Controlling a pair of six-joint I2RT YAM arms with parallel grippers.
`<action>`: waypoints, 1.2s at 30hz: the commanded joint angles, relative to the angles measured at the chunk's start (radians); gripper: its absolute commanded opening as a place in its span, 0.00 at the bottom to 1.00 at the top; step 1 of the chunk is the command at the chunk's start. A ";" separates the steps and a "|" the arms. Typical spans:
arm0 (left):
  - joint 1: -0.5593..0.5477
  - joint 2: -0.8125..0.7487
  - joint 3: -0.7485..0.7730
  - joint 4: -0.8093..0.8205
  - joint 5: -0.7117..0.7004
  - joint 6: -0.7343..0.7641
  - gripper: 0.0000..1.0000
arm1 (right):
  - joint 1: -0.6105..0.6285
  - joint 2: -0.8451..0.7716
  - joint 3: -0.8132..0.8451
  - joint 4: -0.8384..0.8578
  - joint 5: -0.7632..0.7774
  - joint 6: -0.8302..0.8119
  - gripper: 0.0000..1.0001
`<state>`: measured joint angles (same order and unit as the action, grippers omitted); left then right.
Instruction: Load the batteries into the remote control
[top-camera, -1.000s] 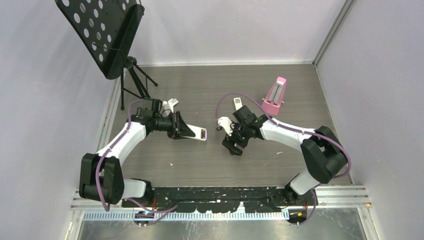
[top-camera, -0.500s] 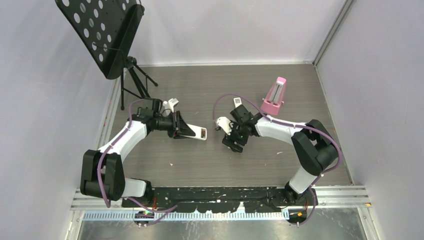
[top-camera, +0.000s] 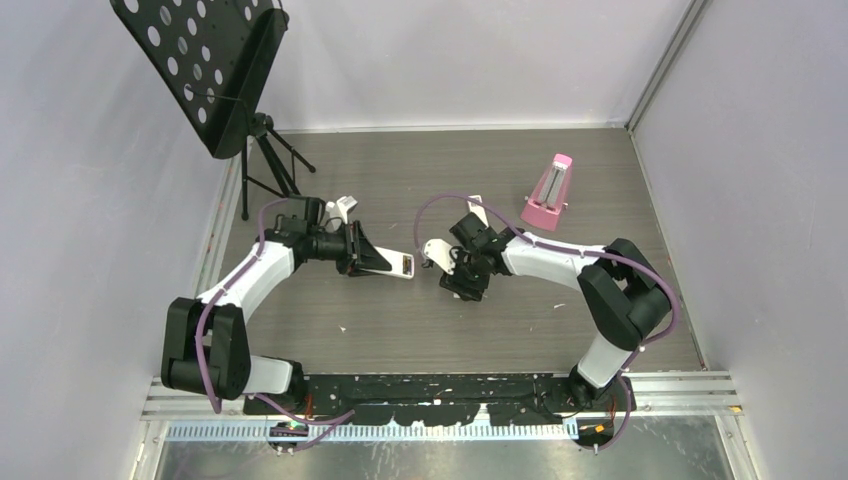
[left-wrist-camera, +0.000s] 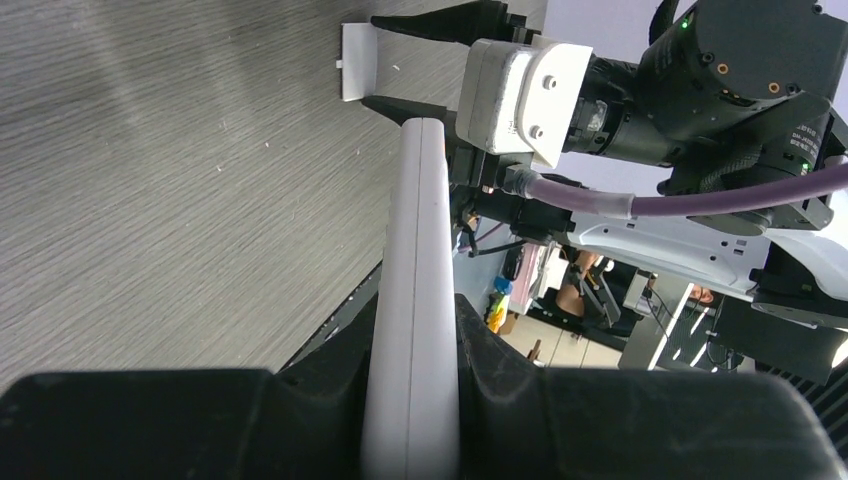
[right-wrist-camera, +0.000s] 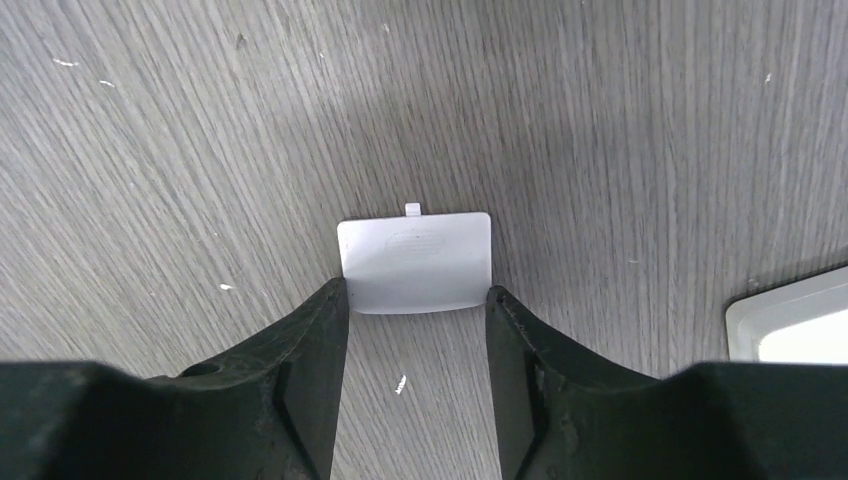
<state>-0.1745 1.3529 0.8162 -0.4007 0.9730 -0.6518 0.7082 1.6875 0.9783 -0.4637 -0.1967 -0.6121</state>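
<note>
My left gripper is shut on the white remote control and holds it broad side up above the table. In the left wrist view its narrow white side runs out from between the fingers. My right gripper points down at the table, just right of the remote's free end. In the right wrist view a small white battery cover lies flat on the wood. Both fingertips touch its side edges. That cover also shows in the left wrist view. The batteries are out of view.
A black music stand stands at the back left and a pink metronome at the back right. A small white object lies behind the right gripper. A white corner shows at the right wrist view's edge. Walls close three sides.
The right gripper has shifted slightly left and towards the back, and its jaws have narrowed onto the battery cover. The left arm and the remote have not moved.
</note>
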 joint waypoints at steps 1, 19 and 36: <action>0.006 -0.006 -0.013 0.039 0.046 -0.011 0.00 | 0.022 0.028 -0.009 0.003 0.060 -0.028 0.45; -0.122 0.060 -0.034 0.122 -0.101 -0.043 0.00 | 0.028 -0.190 -0.062 0.090 -0.027 0.022 0.40; -0.217 0.091 -0.045 0.183 -0.394 -0.044 0.00 | -0.031 -0.247 -0.071 0.265 -0.008 0.270 0.48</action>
<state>-0.3931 1.4899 0.7624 -0.2260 0.6769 -0.7044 0.7246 1.4925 0.8936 -0.3428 -0.2100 -0.5072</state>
